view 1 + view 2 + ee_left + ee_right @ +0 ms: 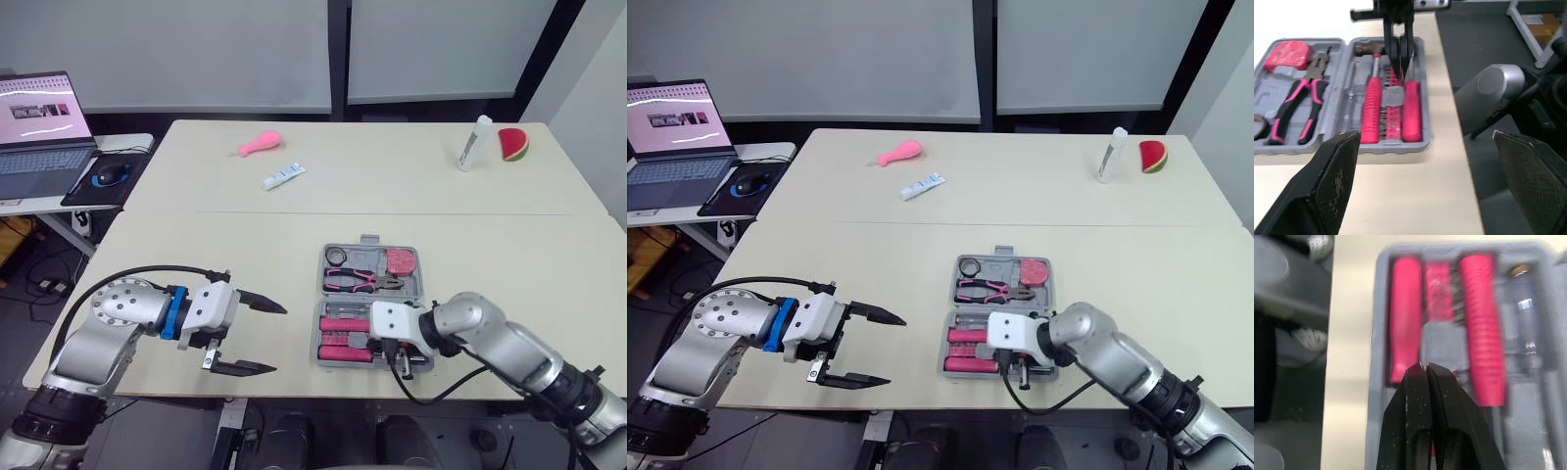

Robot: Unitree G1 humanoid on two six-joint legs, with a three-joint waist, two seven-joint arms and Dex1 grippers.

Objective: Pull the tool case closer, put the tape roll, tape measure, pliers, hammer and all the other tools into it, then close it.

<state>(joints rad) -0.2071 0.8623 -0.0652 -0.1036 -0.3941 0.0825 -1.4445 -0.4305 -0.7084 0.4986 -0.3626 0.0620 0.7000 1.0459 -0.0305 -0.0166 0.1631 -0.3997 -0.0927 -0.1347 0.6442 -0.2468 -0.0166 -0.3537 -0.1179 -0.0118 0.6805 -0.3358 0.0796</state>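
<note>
The grey tool case lies open near the table's front edge. Its far half holds the black tape roll, the pink-handled pliers and the red tape measure. The near half holds the hammer with its pink grip and other pink-handled tools. My right gripper is shut, its tips just over a grey block between the pink handles. Left of the case and apart from it, my left gripper stands open and points toward the case, with nothing between its fingers.
At the far side of the table lie a pink toy, a small tube, a white bottle and a watermelon slice. A laptop and mouse sit on a side desk at the left.
</note>
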